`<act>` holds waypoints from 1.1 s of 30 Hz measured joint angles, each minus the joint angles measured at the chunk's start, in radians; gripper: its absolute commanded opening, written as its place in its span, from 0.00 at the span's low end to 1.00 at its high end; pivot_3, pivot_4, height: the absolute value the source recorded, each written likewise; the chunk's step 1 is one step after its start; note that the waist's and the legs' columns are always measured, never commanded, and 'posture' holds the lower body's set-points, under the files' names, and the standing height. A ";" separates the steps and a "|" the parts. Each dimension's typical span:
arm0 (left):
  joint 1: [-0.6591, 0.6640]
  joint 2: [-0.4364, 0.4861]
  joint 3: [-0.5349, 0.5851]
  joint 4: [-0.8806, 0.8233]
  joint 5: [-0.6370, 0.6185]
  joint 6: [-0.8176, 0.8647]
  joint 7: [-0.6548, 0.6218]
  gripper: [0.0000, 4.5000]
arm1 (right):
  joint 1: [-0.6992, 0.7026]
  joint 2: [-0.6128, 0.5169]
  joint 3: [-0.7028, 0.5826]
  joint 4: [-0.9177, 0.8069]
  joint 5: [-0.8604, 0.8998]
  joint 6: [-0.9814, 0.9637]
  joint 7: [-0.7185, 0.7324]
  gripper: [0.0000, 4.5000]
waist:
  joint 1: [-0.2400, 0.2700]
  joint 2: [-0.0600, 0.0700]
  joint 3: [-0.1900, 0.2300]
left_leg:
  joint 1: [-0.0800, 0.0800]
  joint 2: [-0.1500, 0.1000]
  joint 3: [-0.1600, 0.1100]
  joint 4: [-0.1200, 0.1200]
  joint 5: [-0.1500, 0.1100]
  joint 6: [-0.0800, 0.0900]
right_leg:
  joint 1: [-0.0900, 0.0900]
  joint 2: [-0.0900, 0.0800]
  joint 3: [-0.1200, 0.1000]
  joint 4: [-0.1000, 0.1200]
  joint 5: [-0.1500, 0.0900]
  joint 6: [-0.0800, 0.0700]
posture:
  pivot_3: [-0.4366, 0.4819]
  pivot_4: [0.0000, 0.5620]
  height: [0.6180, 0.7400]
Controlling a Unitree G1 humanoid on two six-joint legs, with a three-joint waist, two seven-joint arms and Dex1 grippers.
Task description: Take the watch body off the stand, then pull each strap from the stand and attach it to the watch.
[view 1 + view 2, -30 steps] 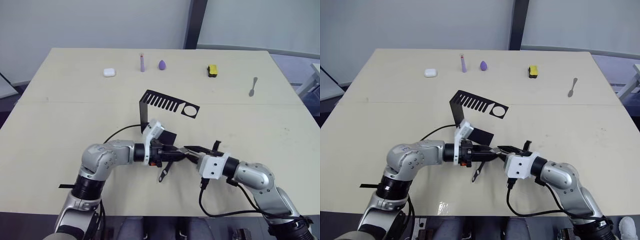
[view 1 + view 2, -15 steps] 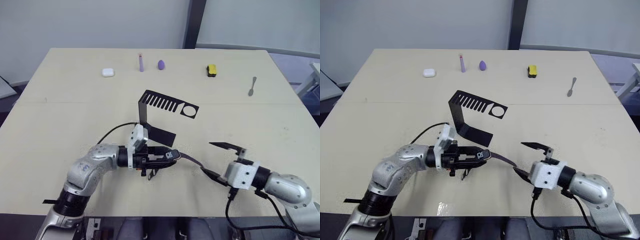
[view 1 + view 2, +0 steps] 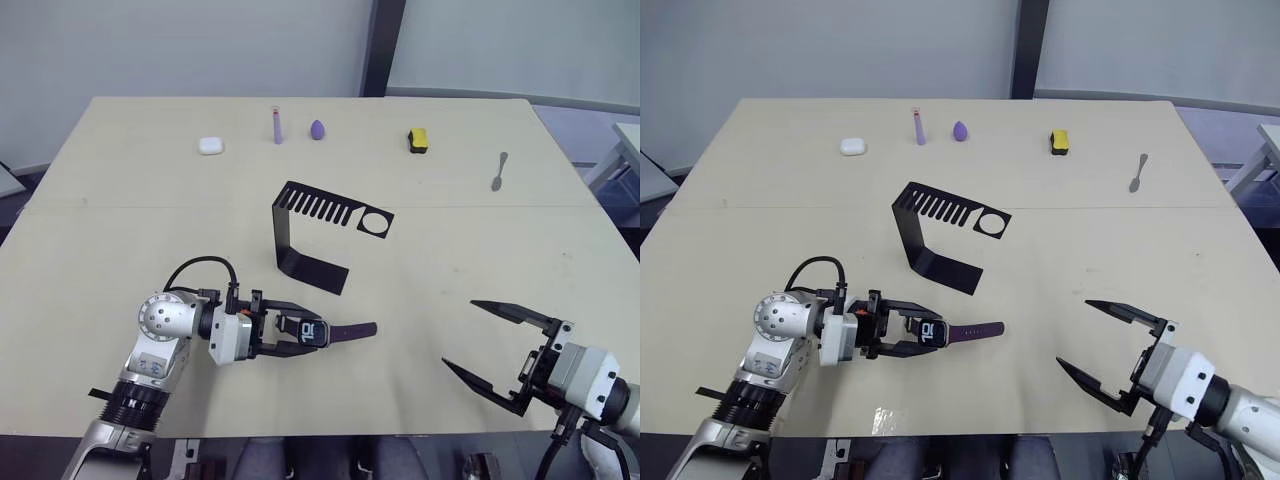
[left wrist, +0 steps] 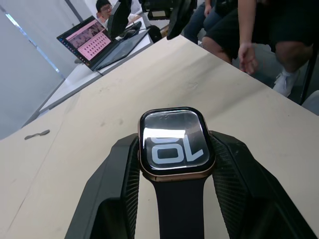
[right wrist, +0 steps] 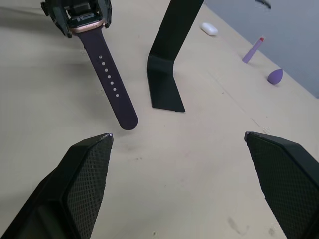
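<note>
My left gripper (image 3: pixel 297 333) is shut on the watch body (image 4: pixel 175 140), a pale gold case with white digits on a black screen, held low over the table's front left. A dark purple strap (image 3: pixel 350 330) runs out from the case to the right, its holed end near the table. A second strap (image 4: pixel 179 211) runs back from the case between the left fingers. The black stand (image 3: pixel 318 222) stands mid-table behind the watch, with nothing in its slotted top plate. Well to the right of the watch, my right gripper (image 3: pixel 460 333) is wide open and holds nothing.
Along the far edge lie a white earbud case (image 3: pixel 209 146), a purple tube (image 3: pixel 276 127), a purple egg shape (image 3: pixel 317 129), a yellow-and-black block (image 3: pixel 417 139) and a spoon (image 3: pixel 497 172). The left wrist view has seated people (image 4: pixel 259 30) and a laptop (image 4: pixel 94 40) beyond the table.
The right gripper let go at the watch, opened wide and drew back to the right. The left arm pulled back to the left with the watch, one strap now trailing right.
</note>
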 measured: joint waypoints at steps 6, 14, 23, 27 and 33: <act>0.000 0.013 -0.035 -0.111 -0.029 0.216 0.042 0.35 | -0.012 0.024 0.013 -0.003 -0.008 0.001 0.000 1.00 | 0.003 0.000 0.000 | 0.000 0.000 -0.001 0.000 0.001 0.000 | 0.000 0.001 0.000 0.001 0.000 -0.001 | 0.48 0.27 1.00; -0.053 -0.025 -0.216 -0.150 0.126 0.589 0.200 0.35 | -0.056 0.022 0.033 0.009 -0.007 0.023 0.018 1.00 | 0.002 0.000 0.000 | 0.000 0.000 0.001 0.000 0.001 -0.002 | 0.000 0.006 0.000 0.001 0.000 0.000 | 0.48 0.27 1.00; -0.044 -0.008 -0.226 -0.087 0.276 0.619 0.306 0.35 | -0.045 0.019 0.054 0.011 -0.006 0.072 0.039 1.00 | 0.002 0.000 0.000 | 0.000 0.003 0.001 0.001 0.001 -0.002 | -0.003 0.005 0.001 0.004 -0.001 -0.002 | 0.48 0.27 1.00; -0.026 -0.013 -0.200 -0.086 0.274 0.615 0.335 0.35 | -0.043 0.006 0.060 0.011 -0.005 0.109 0.051 1.00 | 0.002 0.000 0.000 | 0.000 0.002 0.001 0.002 0.001 -0.001 | -0.003 0.001 0.001 0.005 0.000 -0.003 | 0.48 0.27 1.00; -0.010 -0.043 -0.174 -0.079 0.259 0.591 0.348 0.89 | -0.091 -0.022 0.060 0.044 -0.003 0.130 0.083 1.00 | 0.002 0.000 0.000 | 0.000 0.003 0.001 0.002 0.001 -0.001 | -0.003 0.001 0.001 0.005 0.000 -0.003 | 0.48 0.27 1.00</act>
